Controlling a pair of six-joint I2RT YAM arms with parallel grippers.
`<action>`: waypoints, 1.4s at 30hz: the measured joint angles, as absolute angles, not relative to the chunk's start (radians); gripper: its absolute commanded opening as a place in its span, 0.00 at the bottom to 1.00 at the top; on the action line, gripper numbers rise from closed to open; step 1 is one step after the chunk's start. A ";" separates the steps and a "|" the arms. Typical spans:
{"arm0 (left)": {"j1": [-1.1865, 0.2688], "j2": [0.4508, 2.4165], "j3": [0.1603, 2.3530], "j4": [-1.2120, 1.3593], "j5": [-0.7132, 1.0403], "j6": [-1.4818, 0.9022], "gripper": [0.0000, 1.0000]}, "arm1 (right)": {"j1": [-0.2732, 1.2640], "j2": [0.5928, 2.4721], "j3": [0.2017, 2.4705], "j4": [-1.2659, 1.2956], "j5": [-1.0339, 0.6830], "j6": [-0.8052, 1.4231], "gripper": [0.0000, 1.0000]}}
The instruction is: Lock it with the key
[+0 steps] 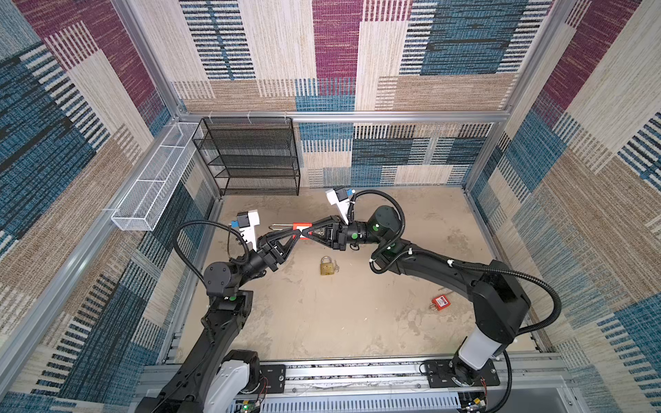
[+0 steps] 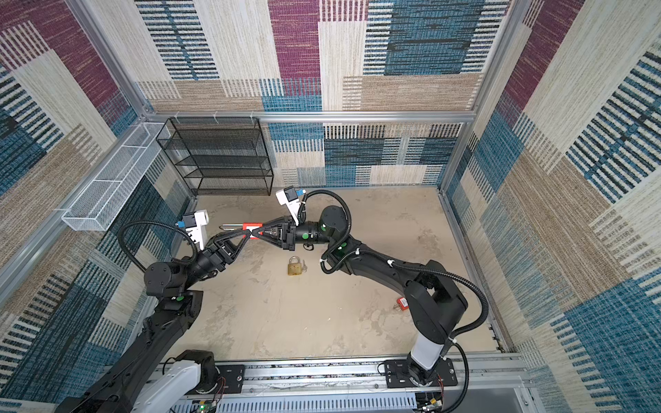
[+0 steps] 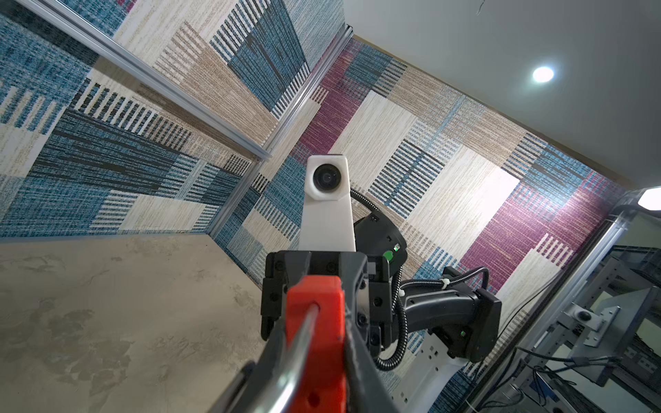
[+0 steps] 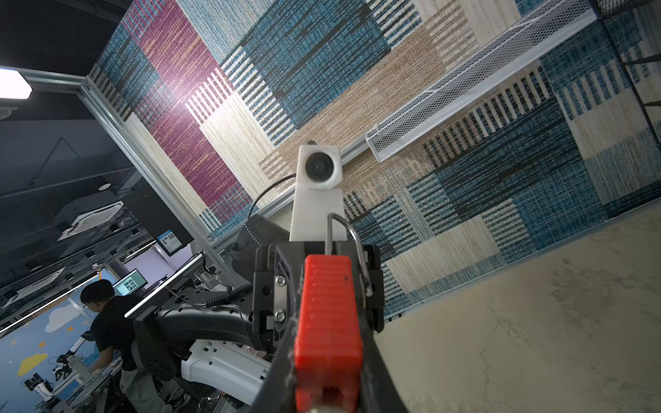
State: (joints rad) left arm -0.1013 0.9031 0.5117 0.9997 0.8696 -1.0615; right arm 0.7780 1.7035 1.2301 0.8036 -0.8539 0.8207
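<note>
Beige worktop lies below the red padlock, clamped from opposite sides by left fingers and right fingers, likely handing it over aloft from left to right.

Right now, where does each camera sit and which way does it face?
Top views: high over the arms' bases, looking down at the floor; both arms show.
Left wrist: on the left arm, looking along the left gripper at the red padlock; right arm beyond.
Right wrist: on the right arm, along the right gripper; left arm beyond.
Shared: both wrist views show the red padlock.
</note>
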 measured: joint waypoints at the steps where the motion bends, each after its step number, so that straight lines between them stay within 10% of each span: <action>1: -0.101 0.903 0.512 1.000 0.869 -1.061 0.33 | 0.778 1.703 1.230 0.804 -0.854 0.821 0.09; 16: -0.101 0.861 0.511 0.944 0.865 -1.023 0.55 | 0.778 1.692 1.229 0.808 -0.852 0.816 0.07; 42: -0.076 0.767 0.513 0.796 0.864 -0.966 0.56 | 0.694 1.568 1.109 0.791 -0.844 0.799 0.06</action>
